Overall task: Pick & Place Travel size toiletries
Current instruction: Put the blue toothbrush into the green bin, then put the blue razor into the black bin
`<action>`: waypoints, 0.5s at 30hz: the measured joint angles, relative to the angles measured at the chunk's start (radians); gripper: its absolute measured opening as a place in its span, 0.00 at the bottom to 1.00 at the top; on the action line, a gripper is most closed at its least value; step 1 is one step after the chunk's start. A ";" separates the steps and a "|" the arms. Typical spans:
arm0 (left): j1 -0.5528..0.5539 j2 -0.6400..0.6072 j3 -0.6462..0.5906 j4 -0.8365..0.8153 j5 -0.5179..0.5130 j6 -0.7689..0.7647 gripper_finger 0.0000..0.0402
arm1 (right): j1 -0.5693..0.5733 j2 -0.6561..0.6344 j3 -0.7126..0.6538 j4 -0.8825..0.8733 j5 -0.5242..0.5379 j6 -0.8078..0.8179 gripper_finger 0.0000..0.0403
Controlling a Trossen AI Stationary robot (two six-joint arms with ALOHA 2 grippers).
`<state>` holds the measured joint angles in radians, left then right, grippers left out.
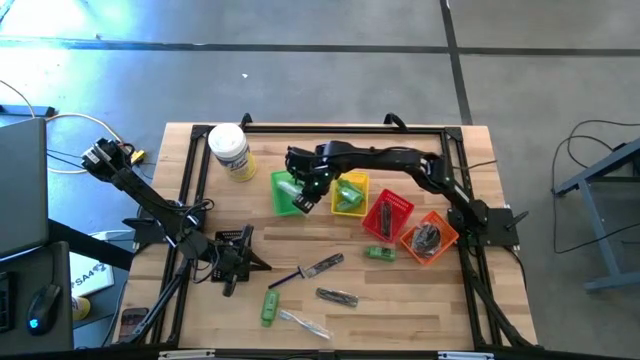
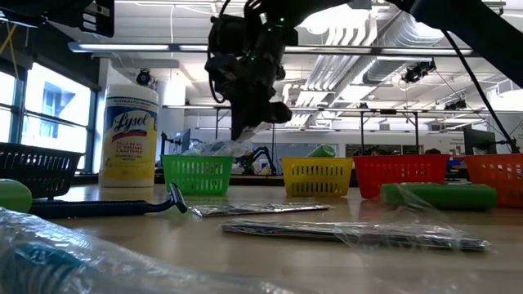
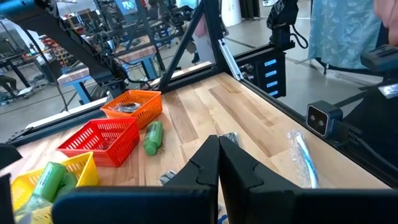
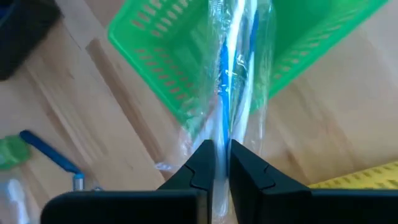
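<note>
Currently right gripper [image 4: 217, 163], jaws clamped on clear packet [image 4: 235, 74], above green basket [image 1: 288, 193]; risks snagging limp wrap on rim, spilling outside. Left gripper [image 1: 232, 262] parked near-left, jaws together

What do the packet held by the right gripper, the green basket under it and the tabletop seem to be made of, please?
The packet in the right gripper looks like thin clear plastic film: glossy, crinkled, with a blue and white stick showing through. The green basket looks like moulded plastic, its walls an open mesh. The tabletop appears to be pale wood, with visible plank seams and grain.
</note>
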<state>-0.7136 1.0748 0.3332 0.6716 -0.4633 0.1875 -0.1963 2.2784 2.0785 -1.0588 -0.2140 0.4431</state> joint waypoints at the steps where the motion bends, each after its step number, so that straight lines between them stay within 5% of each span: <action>1: 0.000 0.000 0.000 -0.001 0.000 0.000 0.00 | -0.001 0.003 -0.001 -0.001 -0.013 0.000 0.07; 15: 0.000 0.000 0.000 -0.002 0.000 -0.006 0.00 | 0.000 0.013 -0.002 0.070 -0.067 -0.020 0.43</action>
<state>-0.7136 1.0748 0.3332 0.6695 -0.4633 0.1815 -0.1967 2.2910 2.0769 -0.9890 -0.2813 0.4233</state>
